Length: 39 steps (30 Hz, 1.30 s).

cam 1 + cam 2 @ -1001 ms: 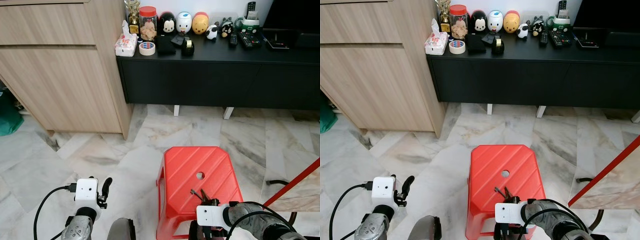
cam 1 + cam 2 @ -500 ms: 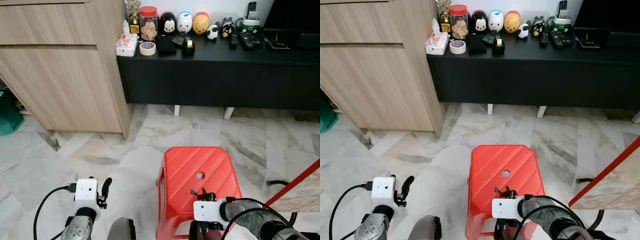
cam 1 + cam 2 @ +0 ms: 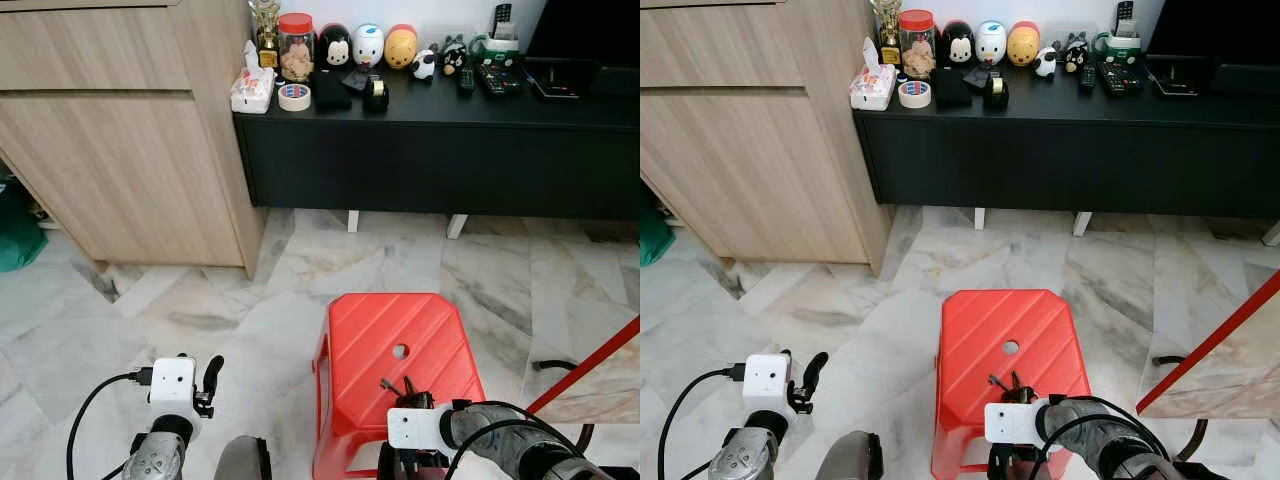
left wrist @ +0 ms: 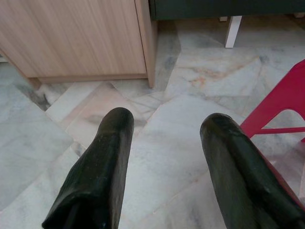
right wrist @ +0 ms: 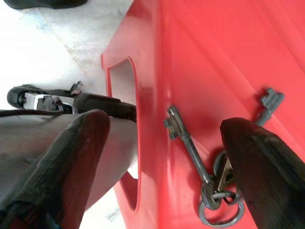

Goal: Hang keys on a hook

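- The keys (image 5: 209, 176), a bunch of dark old-style keys on a ring, lay flat on top of the red stool (image 3: 385, 345), toward its near edge, at about 5 o'clock from the round hole (image 3: 400, 351) in the seat.
- The right gripper (image 5: 167, 157) hovered just over that near edge, its two black fingers (image 5: 71, 157) spread wide apart; one sat beyond the stool's side, the other over the key ring, with the longest key between them.
- From the wrist camera it was hard to tell whether the finger nearest the ring actually touched the keys; they seemed at most just beside each other.
- In the head view, the right wrist's white housing (image 3: 413, 428) covered most of the bunch, with only key tips poking out at 12 o'clock from it.
- The left gripper (image 4: 167, 143) hung low above the marble floor (image 3: 150, 300), at 9 o'clock from the stool and well apart from it, its fingers parted and holding nothing.
- At 12 o'clock across the floor stood a black low cabinet (image 3: 440, 150) carrying a jar (image 3: 296, 46), a roll of tape (image 3: 293, 96), small figurines and remote controls.
- A light wooden cabinet (image 3: 120, 140) stood at 10 o'clock.
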Available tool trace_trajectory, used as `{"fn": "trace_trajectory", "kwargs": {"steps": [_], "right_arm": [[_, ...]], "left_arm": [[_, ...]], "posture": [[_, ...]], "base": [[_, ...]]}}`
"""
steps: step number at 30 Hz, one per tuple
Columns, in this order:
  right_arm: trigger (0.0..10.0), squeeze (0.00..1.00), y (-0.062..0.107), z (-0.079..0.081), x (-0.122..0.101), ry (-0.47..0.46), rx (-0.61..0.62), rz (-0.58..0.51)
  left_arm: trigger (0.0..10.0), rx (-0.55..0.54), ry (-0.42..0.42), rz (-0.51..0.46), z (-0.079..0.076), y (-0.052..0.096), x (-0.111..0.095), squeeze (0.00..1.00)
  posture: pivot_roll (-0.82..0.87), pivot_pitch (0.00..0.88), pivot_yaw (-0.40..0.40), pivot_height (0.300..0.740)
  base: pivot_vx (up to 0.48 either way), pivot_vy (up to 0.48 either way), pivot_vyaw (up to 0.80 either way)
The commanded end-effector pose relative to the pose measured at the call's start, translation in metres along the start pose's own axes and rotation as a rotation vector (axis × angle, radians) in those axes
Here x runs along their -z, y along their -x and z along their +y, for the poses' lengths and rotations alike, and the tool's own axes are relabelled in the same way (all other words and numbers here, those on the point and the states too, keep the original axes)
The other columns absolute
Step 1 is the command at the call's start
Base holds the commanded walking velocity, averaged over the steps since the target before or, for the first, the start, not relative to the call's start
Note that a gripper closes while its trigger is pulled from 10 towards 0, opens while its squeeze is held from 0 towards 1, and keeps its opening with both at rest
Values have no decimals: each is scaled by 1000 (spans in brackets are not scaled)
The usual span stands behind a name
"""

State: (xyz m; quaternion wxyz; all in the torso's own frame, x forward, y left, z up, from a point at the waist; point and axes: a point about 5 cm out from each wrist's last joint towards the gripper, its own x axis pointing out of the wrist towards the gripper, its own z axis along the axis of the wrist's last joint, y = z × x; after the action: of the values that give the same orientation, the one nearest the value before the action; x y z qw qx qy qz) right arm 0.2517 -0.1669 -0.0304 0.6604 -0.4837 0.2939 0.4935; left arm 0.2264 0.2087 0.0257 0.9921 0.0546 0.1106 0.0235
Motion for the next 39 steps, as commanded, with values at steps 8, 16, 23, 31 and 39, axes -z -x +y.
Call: {"fn": "trace_trajectory", "kwargs": {"steps": [8,16,23,31,39], "right_arm": [[10000,0,-1,2,3,15,-2,38],[10000,0,-3,3,3,17,16,48],[8314,0,-5,6,0,16,19,42],[0,0,-7,10,1,26,9,55],[9059,0,-6,16,8,32,2,94]], "left_arm": [[10000,-14,-16,16,3,4,6,0],[10000,-14,-17,18,3,5,6,0],[10000,-16,-19,18,3,5,6,0],[10000,-18,-20,25,3,6,8,0],[10000,-18,-20,30,3,8,9,0]], "posture": [[77,83,-29,631],[79,85,-29,631],[81,90,-28,631],[81,97,-28,631],[81,102,-28,631]], "base": [[0,0,0],[0,0,0],[0,0,0],[0,0,0],[0,0,0]]}}
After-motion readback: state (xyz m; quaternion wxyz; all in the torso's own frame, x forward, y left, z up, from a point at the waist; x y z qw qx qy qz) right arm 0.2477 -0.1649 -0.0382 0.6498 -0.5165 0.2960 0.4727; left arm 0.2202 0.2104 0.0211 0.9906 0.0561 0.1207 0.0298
